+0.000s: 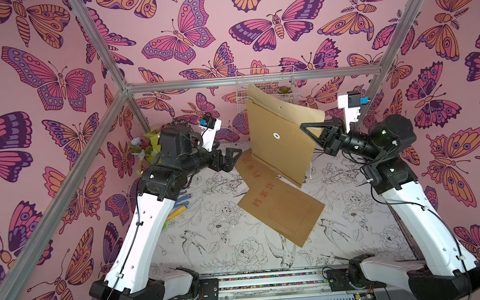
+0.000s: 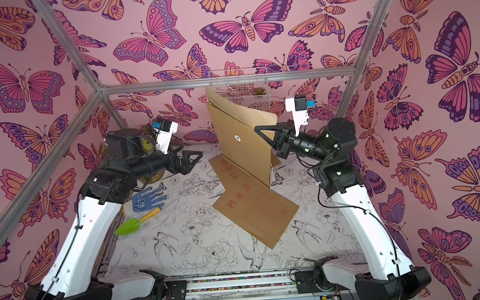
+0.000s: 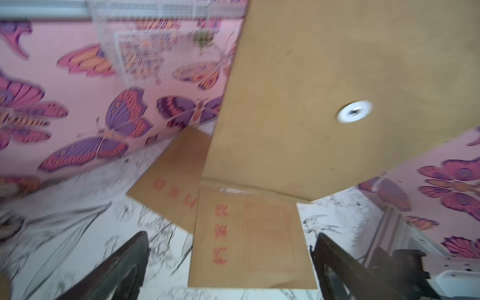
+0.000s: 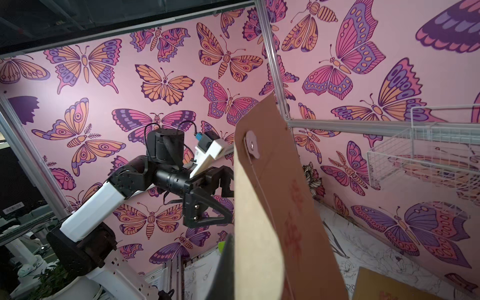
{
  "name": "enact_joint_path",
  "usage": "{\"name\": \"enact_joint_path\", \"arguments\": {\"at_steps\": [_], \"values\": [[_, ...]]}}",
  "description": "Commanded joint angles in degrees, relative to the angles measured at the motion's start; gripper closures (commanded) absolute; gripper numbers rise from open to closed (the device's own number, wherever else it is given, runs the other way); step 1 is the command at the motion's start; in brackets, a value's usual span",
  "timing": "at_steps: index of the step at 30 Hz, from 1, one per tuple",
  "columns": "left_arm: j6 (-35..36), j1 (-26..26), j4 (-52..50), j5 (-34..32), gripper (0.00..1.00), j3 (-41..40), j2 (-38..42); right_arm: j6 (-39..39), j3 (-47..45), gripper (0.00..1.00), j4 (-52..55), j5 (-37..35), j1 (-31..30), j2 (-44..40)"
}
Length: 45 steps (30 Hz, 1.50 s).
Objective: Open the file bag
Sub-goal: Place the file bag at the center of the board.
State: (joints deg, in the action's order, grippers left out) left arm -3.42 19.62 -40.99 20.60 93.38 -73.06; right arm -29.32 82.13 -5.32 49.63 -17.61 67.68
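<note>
File bags number three, all brown kraft. One, the lifted file bag [image 1: 281,142], hangs upright above the far middle of the table [image 1: 210,244], its edge pinched by the clenched right gripper [image 1: 306,127]. The other two lie flat beneath it — the near flat bag [image 1: 282,211] overlaps the far flat bag [image 1: 248,168], whose red characters are partly covered.

Grippers number two. The left gripper [image 1: 235,156] stands released with jaws wide, near the lifted file bag and grasping nothing.

One white disc [image 1: 276,136] shows on the lifted bag's face. A second fastener disc [image 4: 251,144], with a string running from it, appears in the right wrist view.

One blue glove [image 2: 148,200] and one green trowel [image 2: 128,226] lie close beside the left arm. One wire basket [image 2: 239,89] hangs on the back wall, half screened by the lifted bag.

The left wrist view is blurred, and the red characters there are hard to read. Whether the lifted bag's mouth gapes cannot be told.
</note>
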Motion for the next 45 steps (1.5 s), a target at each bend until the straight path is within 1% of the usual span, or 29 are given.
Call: {"name": "enact_joint_path", "arguments": {"at_steps": [1, 3, 4, 5, 7, 9, 11, 12, 14, 16, 19, 21, 23, 25, 27, 29, 31, 33, 34, 36, 40, 42, 45], "values": [[-4.77, -0.63, -4.45, -11.98, 0.01, -6.47, 2.65, 9.20, 0.38, 1.00, 12.61, -9.54, -5.07, -0.86], [-8.08, -0.59, -4.58, -13.99, 0.01, -11.52, 4.54, 11.82, 0.75, 1.00, 16.26, -12.33, -8.34, -0.71], [-9.39, -0.63, -4.47, -14.94, 0.01, -13.90, 5.64, 12.32, 0.95, 1.00, 17.23, -15.10, -9.74, -0.49], [-10.81, -0.71, -4.46, -16.35, 0.01, -16.54, 6.96, 12.22, 0.93, 1.00, 17.63, -16.35, -11.30, -0.11], [-13.18, -1.27, -5.14, -18.76, 0.01, -20.53, 9.76, 11.00, 1.17, 1.00, 17.10, -16.15, -13.96, 0.69], [-15.01, -2.39, -6.76, -19.97, 0.01, -23.16, 12.66, 7.94, 0.50, 1.00, 13.85, -13.48, -16.10, 1.13], [-15.97, -3.24, -9.06, -20.24, 0.01, -24.03, 14.62, 2.85, -1.67, 1.00, 8.36, -10.77, -16.00, 1.09], [-16.09, -3.47, -10.14, -20.38, 0.01, -24.12, 15.26, 1.57, -2.47, 1.00, 7.67, -12.11, -15.53, 1.12], [-16.18, -3.85, -11.82, -21.10, 0.01, -23.96, 15.45, 0.16, -3.69, 1.00, 9.63, -16.98, -13.37, 2.01], [-15.97, -4.25, -13.21, -20.99, 0.01, -23.26, 13.71, -2.94, -5.36, 1.00, 11.07, -19.28, -10.63, 4.46], [-15.21, -4.66, -14.66, -18.99, 0.01, -22.16, 8.55, -5.86, -9.09, 1.00, 9.41, -15.37, -7.87, 11.84], [-15.52, -4.74, -14.46, -17.86, 0.01, -21.90, 4.50, -5.40, -11.18, 1.00, 7.29, -9.99, -7.02, 18.03], [-16.09, -4.76, -13.91, -17.37, 0.01, -21.91, 1.64, -5.57, -12.90, 1.00, 5.45, -8.70, -6.89, 21.91], [-18.66, -4.76, -12.69, -18.91, 0.01, -22.28, -0.79, -5.79, -14.40, 1.00, 3.09, -9.13, -7.09, 26.00], [-24.35, -4.88, -10.95, -21.94, 0.01, -23.41, -1.98, -4.97, -14.38, 1.00, 3.68, -10.75, -7.09, 28.18], [-25.91, -5.46, -8.03, -21.47, 0.01, -25.21, -1.70, -4.77, -14.53, 1.00, 3.47, -12.01, -7.18, 29.54], [-25.06, -6.24, -3.47, -17.80, 0.01, -28.28, -0.88, -4.96, -14.47, 1.00, 3.27, -12.35, -7.27, 30.70], [-25.15, -6.78, 1.53, -15.21, 0.01, -31.97, -0.42, -5.69, -14.30, 1.00, 2.67, -14.69, -7.56, 31.77], [-25.64, -6.86, 2.52, -14.61, 0.01, -32.87, -0.48, -5.96, -14.13, 1.00, 2.36, -14.95, -7.69, 32.12], [-25.56, -7.48, 4.17, -10.48, 0.01, -34.15, -0.44, -6.41, -13.35, 1.00, 1.87, -15.47, -8.47, 33.27], [-26.04, -7.58, 8.80, -6.29, 0.01, -37.64, 2.97, -5.94, -10.19, 1.00, 2.78, -17.46, -10.85, 36.66], [-26.44, -7.58, 9.31, -5.92, 0.00, -38.57, 3.03, -6.52, -8.65, 1.00, 2.37, -18.53, -12.09, 38.53], [-27.72, -7.58, 9.18, -6.69, 0.03, -40.30, 1.85, -7.69, -5.68, 1.00, 1.49, -19.72, -13.70, 41.88]]}}
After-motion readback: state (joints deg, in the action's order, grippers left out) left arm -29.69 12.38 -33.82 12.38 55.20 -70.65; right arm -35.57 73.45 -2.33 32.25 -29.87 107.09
